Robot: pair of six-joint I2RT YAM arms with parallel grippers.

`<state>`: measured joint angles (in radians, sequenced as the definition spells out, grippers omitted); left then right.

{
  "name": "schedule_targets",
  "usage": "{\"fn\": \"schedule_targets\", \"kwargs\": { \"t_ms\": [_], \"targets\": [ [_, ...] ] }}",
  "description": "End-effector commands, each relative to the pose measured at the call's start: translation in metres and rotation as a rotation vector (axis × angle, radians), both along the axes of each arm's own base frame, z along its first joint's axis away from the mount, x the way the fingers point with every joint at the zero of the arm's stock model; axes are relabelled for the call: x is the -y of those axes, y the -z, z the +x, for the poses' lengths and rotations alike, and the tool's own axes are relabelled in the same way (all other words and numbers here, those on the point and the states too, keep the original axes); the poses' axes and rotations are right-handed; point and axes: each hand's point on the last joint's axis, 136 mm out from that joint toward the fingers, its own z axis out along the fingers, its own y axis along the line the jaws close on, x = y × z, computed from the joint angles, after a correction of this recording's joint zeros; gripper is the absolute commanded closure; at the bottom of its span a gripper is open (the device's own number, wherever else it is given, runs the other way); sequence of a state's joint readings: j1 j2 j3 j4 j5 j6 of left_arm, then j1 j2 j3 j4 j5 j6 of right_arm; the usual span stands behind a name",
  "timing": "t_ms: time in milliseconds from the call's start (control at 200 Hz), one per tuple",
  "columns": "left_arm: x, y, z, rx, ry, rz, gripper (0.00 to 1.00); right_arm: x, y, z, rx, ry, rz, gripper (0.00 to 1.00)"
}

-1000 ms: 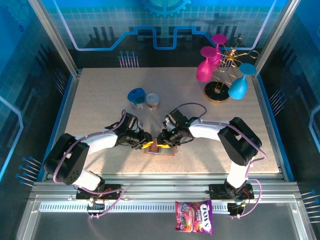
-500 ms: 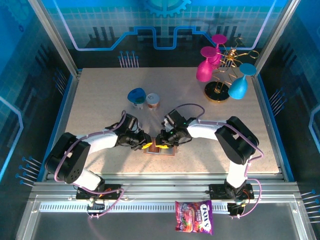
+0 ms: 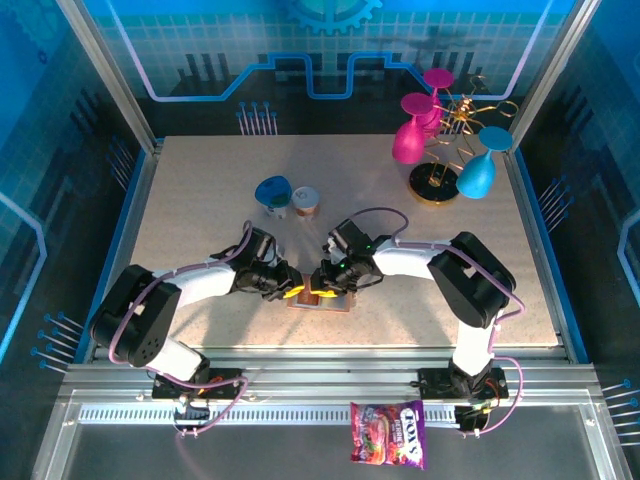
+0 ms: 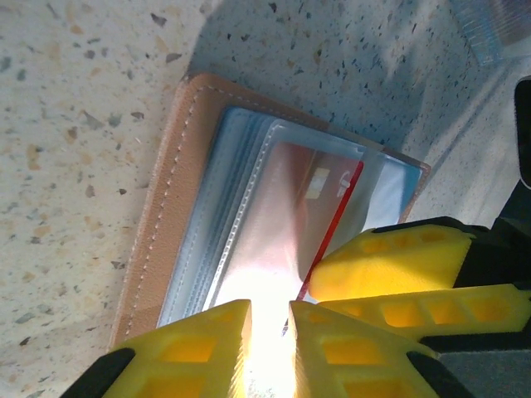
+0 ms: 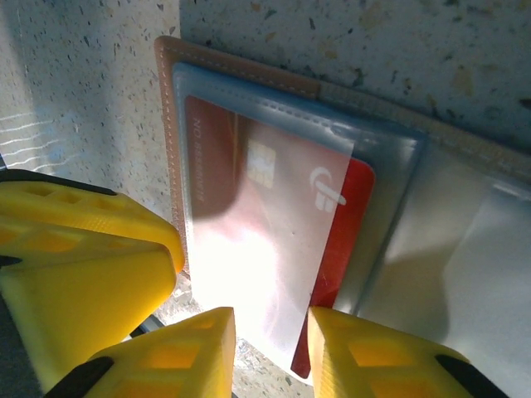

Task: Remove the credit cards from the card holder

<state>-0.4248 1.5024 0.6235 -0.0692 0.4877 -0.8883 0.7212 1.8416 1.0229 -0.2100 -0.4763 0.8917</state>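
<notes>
Right tool (image 3: 320, 284) edged left; wrist view reveals red card (image 5: 344, 224).

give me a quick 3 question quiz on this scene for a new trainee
1. True or false: the card holder lies open on the table.
2. The card showing inside it is: A red, B green, C blue.
3. Is that card fully out of its clear sleeve?
Key: 1 true; 2 A; 3 no, most of it sits inside.
</notes>
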Motion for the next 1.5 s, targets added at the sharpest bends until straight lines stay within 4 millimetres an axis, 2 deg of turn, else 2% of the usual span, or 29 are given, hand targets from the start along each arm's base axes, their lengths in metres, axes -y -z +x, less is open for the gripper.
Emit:
{"fn": "schedule_targets", "kwargs": {
  "t_ms": [0,280,670,1026,1496],
  "targets": [
    [-0.003,0.003,-0.004,-0.011,0.008,-0.003,0.8,0.0,0.004,-0.005,-0.007,-0.023,-0.038,0.68],
    [-0.003,0.002,-0.002,-0.008,0.006,-0.004,0.8,0.001,-0.005,-0.005,0.003,-0.031,-0.04,0.67],
    [0.001,0.001,0.002,-0.009,0.017,-0.009,0.8,0.007,-0.004,-0.007,0.008,-0.027,-0.059,0.67],
    [0.004,-0.001,0.005,-0.008,0.025,-0.013,0.85,0.011,-0.021,0.004,0.059,-0.001,-0.032,0.67],
    [-0.001,0.009,0.002,-0.028,0.038,0.028,0.89,0.024,-0.007,0.004,0.03,0.033,-0.022,0.68]
  ]
}}
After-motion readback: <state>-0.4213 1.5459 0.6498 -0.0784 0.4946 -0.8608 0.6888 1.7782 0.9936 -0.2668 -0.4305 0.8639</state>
